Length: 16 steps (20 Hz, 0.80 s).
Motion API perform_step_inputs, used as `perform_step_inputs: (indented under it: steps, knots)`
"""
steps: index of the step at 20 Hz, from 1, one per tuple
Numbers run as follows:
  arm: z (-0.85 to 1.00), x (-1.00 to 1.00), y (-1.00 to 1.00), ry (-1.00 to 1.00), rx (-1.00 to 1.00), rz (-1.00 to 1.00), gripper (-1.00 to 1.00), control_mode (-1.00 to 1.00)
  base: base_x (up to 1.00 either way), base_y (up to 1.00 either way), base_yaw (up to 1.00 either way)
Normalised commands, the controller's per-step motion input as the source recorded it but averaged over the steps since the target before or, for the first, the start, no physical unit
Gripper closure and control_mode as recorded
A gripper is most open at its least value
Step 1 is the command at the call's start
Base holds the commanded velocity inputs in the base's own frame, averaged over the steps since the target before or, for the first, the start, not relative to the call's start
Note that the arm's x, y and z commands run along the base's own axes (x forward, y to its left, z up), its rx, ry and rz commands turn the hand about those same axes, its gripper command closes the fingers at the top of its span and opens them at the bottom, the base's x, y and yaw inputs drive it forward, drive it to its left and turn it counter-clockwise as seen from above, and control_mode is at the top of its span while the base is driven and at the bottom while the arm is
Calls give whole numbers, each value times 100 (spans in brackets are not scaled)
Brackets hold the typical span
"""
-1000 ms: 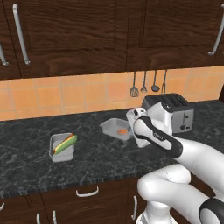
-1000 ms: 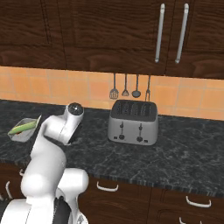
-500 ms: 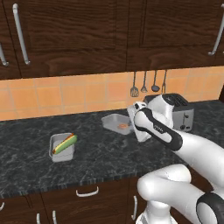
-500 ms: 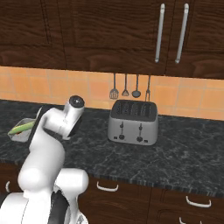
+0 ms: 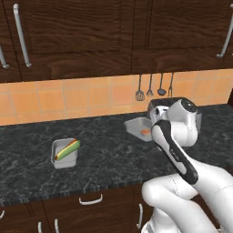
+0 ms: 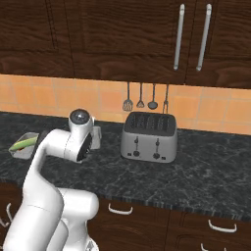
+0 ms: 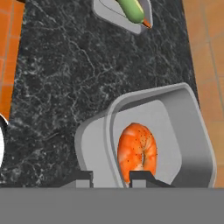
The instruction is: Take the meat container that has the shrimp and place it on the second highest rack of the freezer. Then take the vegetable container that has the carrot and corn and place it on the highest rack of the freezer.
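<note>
Straddling the shrimp tray's (image 7: 192, 131) near wall at 6 o'clock, my gripper's (image 7: 110, 178) fingers sit clamped on it, already holding and carrying the tray, I judge.

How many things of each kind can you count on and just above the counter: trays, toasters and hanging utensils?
Trays: 2, the shrimp tray and the corn and carrot tray
Toasters: 1
Hanging utensils: 4
Total: 7

Even, flat rendered light
No strong shadows or glare; dark cabinets (image 5: 82, 36) read dim, hand view slightly soft and pixelated
</note>
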Motion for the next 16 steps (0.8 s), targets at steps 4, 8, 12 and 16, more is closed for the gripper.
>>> perform_step_inputs:
  steps: [4, 8, 12, 16]
  knots:
    - [59, -20, -14, 0, -9, -12, 100, -100, 0, 0, 0]
    - [90, -41, -1, 0, -5, -5, 100, -100, 0, 0, 0]
    - [48, -66, -29, 6, 0, -27, 100, -100, 0, 0, 0]
    - [56, -61, -1, -1, 0, -31, 100, -100, 0, 0, 0]
